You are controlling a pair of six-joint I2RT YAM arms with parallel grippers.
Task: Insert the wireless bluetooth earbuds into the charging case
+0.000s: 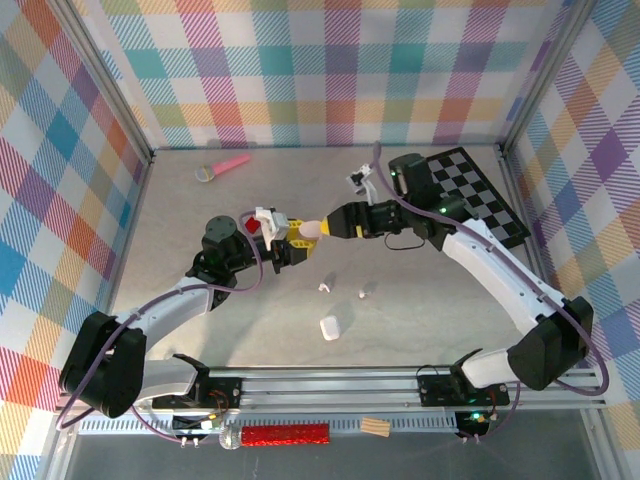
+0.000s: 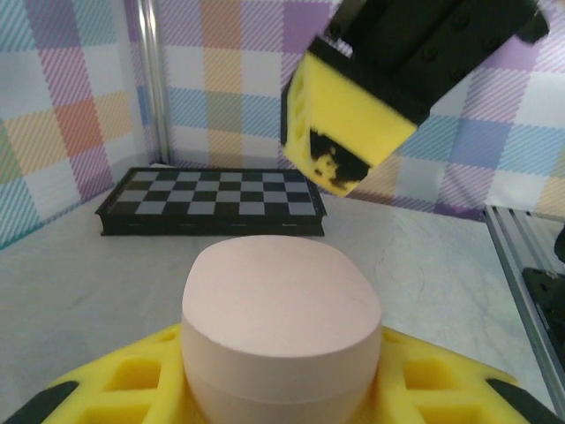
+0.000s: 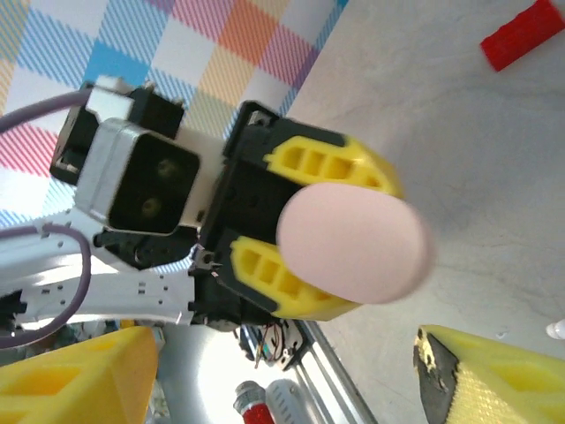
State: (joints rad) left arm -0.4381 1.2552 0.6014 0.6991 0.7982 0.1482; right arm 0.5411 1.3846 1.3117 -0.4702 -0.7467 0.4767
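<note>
Above the surface (image 1: 420, 300), left jaws pinch the pink charging case (image 1: 312, 229), spread right jaws facing it; earbuds (image 1: 324, 287) lie loose nearby.

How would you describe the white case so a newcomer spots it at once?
Start at the metal rail along the near edge. Just beyond its middle lies the white case, pebble-shaped, bigger than the two tiny earbuds past it and, unlike the pink case, unheld.
</note>
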